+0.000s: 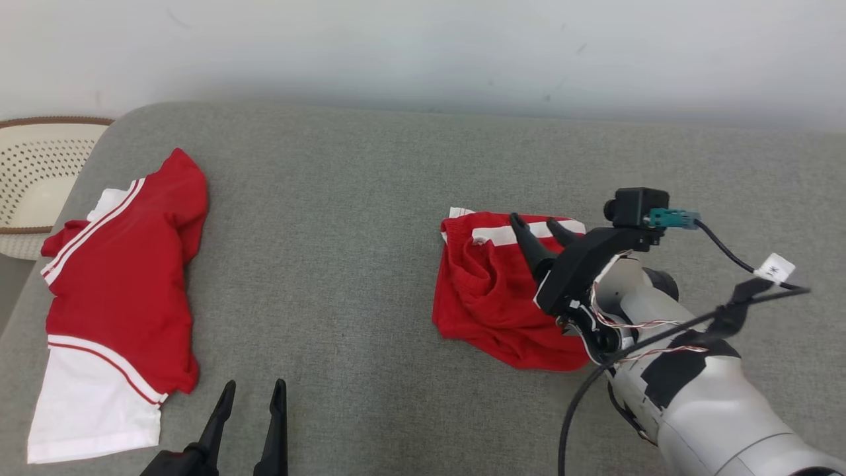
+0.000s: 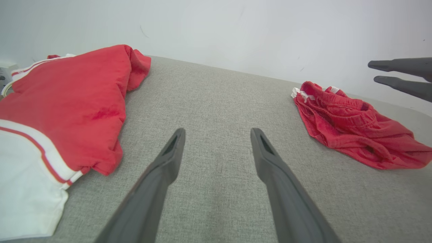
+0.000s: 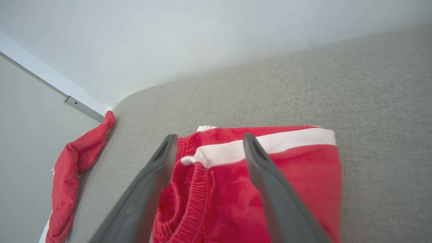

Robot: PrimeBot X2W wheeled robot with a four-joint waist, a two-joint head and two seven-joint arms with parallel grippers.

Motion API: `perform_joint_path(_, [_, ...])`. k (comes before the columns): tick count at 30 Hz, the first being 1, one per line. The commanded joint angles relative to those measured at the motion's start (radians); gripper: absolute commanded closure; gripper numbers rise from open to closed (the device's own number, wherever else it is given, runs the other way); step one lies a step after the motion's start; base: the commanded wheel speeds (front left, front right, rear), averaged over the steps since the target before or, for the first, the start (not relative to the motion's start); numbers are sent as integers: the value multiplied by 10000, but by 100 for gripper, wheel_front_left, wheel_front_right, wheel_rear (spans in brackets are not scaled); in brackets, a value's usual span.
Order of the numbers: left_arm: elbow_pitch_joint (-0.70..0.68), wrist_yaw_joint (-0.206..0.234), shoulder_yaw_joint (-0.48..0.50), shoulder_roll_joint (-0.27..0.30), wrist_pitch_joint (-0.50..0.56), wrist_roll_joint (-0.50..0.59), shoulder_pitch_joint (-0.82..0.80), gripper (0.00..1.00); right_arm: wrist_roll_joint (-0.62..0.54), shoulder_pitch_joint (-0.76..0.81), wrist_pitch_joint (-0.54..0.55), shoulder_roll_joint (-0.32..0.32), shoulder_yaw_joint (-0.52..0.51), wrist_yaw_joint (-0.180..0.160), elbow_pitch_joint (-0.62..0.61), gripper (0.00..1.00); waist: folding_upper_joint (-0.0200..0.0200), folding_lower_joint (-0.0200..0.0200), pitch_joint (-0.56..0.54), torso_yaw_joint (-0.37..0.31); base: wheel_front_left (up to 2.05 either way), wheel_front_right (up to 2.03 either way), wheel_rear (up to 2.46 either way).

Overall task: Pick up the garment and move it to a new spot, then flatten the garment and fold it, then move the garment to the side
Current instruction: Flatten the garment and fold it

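The shorts (image 1: 489, 297) were soft, matt red cloth with a gathered elastic waistband (image 3: 189, 202) and a smoother white stripe (image 3: 270, 145). Well left of the shorts, the jersey (image 1: 119, 291) showed similar matt red cloth with plain white panels. Both lay on a padded top (image 1: 344, 198) covered in coarse grey woven fabric. Farther left of the shorts, the basket (image 1: 33, 178) looked like cream perforated plastic with a brown rim. The jaws of the left gripper (image 1: 255, 383) and right gripper (image 1: 533, 220) looked like matt dark plastic. The right forearm (image 1: 727, 416) had a glossy white shell patched with matt black tape (image 1: 681, 370).
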Motion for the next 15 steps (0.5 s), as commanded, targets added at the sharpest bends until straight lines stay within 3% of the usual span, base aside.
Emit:
perform_joint_path(1, [-26,-7,54,4,-29,64,143,0,65,175,-189,-158,62,1,-195,0,0,0,-56,-98,0,0,0])
perform_joint_path(7, [-166,-24,237,4,-29,177,307,0,-107,474,-958,-1030,208,1,-849,0,0,0,-108,-336,0,0,0])
perform_joint_path(15, [-339,-37,456,4,-29,315,415,0,-201,849,-1213,-1594,94,1,-837,0,0,0,-119,-519,0,0,0])
